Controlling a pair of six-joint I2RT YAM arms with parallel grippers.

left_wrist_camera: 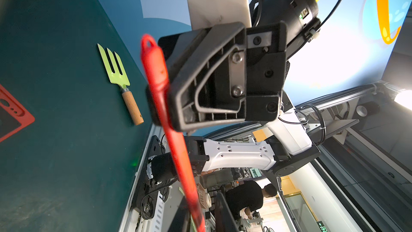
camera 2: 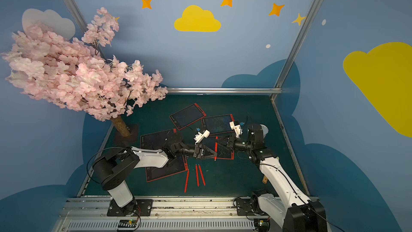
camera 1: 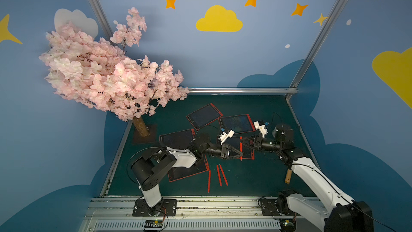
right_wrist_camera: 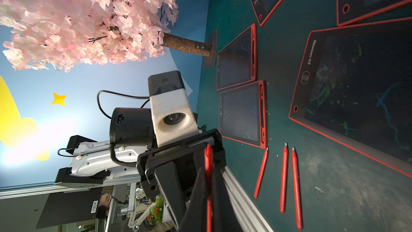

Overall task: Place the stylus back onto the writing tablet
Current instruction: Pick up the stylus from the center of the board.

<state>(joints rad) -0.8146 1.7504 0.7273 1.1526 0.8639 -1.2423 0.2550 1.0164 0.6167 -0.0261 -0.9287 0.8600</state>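
Right pincer (camera 1: 242,142) clamps the stylus (camera 1: 241,147), long axis near-far, over the writing tablet (camera 1: 248,154); left pincer (camera 1: 241,154) meets its near end, grip unclear.

Stylus (left_wrist_camera: 176,143) tip beyond left wrist view

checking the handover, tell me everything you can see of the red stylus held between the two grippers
The slim red plastic-looking stylus is a tapering rod with a small eyelet at one end. It hangs clear of the green mat, over a red-framed writing tablet in both top views. The right gripper clamps it just below the eyelet; the left gripper pinches it further along.
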